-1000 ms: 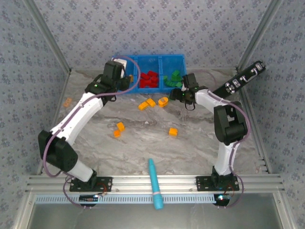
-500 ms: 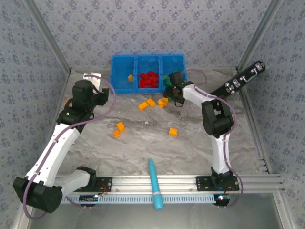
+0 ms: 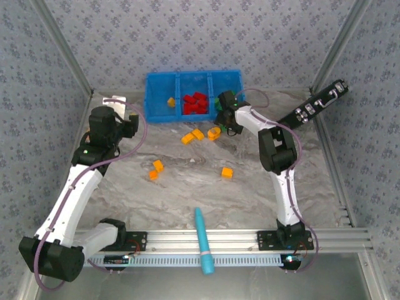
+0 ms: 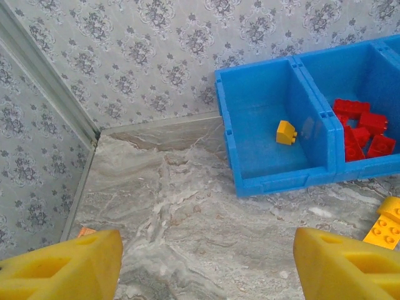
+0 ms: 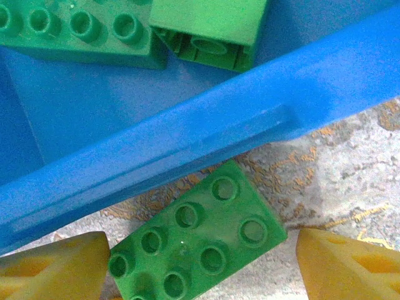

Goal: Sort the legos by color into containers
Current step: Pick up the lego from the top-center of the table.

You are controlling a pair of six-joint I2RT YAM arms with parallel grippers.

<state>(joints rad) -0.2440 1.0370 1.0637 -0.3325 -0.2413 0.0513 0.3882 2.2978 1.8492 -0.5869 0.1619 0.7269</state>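
**Green brick lies between the right arm's spread fingers, just outside the bin**

Down at the near wall of the blue bin [image 5: 187,156] we find the right gripper [image 5: 200,272], its fingers spread wide. A green brick [image 5: 197,250] lies studs-up on the table [image 3: 187,200] between them, and it is not clamped: bare marble shows between it and the right-hand finger. Whether the other finger touches its corner, I cannot tell. The brick sits just beside the bin wall, on the near side. Over that wall, more green bricks [image 5: 75,28] lie in the right compartment.

Across on the left, the left gripper [image 4: 203,269] hovers left of the bin, fingers wide apart, nothing between them. One orange-yellow brick [image 4: 286,132] lies alone in the left compartment, and red bricks [image 4: 362,128] are piled in the middle one.

From above, loose orange-yellow bricks [image 3: 198,134] dot the table: three near the bin, three more toward the middle. A teal pen [image 3: 203,240] lies across the near rail
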